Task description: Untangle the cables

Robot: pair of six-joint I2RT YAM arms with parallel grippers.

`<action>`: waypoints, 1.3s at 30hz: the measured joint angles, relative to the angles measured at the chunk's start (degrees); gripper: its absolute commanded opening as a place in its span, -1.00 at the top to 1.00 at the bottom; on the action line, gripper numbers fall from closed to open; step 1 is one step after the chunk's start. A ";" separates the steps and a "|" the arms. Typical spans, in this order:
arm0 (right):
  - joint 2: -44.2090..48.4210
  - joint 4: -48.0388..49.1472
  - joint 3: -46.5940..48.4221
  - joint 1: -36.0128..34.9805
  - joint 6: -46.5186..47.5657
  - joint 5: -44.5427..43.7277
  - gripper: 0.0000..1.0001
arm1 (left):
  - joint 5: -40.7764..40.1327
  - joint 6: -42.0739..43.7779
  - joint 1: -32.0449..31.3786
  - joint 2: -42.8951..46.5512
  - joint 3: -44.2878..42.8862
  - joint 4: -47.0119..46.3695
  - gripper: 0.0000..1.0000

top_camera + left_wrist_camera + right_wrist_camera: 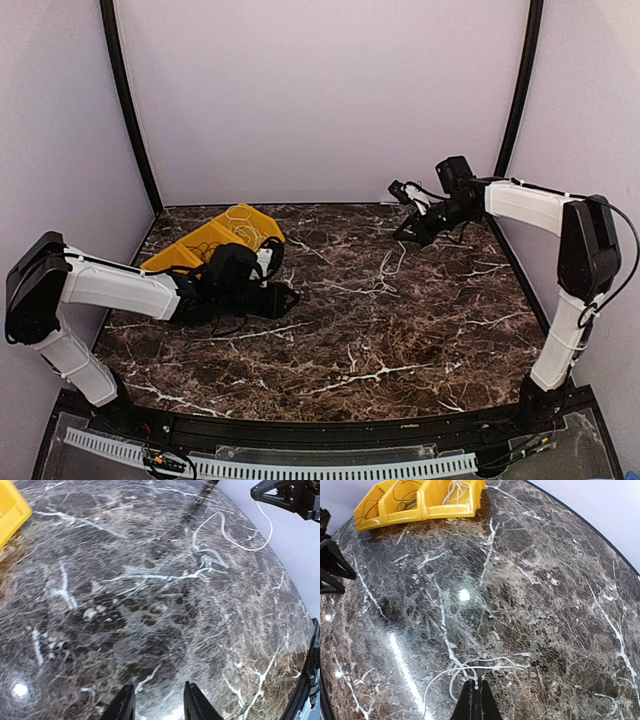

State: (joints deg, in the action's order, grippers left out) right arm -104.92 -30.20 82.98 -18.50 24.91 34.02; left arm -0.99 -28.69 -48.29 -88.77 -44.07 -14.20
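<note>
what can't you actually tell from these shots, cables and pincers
Yellow bins, top view: partly hidden by the left arm.
Wires in the bins, right wrist view: partly cut off by the top edge.
White cable, right wrist view: runs off the bottom edge.
Left pincer, top view: dark on dark, jaws unreadable.

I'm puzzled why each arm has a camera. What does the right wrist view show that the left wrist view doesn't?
Only the right wrist: the insides of the yellow bins, with cables lying in them. Only the left wrist: the gap in the open left gripper, nothing in it. Both: the marble table, part of the bins, and the white cable held by the shut right gripper.
</note>
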 measured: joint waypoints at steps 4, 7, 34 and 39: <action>5.22 -2.93 1.07 -1.95 0.07 1.81 1.00 | 3.10 1.29 -2.10 -3.34 -0.90 -7.72 0.12; 9.05 -4.39 2.89 -3.69 0.09 2.78 1.00 | 2.97 2.89 -4.50 -5.62 -1.42 -13.35 0.06; 12.48 -14.97 10.86 -15.91 1.44 4.31 1.00 | -10.86 7.04 -7.30 -34.10 -23.21 -28.20 0.46; 12.90 -17.27 13.55 -16.35 1.64 5.18 1.00 | -9.11 5.42 -6.40 -37.29 -23.80 -29.44 0.71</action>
State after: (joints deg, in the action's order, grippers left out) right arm -92.03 -47.46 96.53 -34.85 26.55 39.20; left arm -10.11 -23.27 -54.70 -126.06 -67.88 -43.64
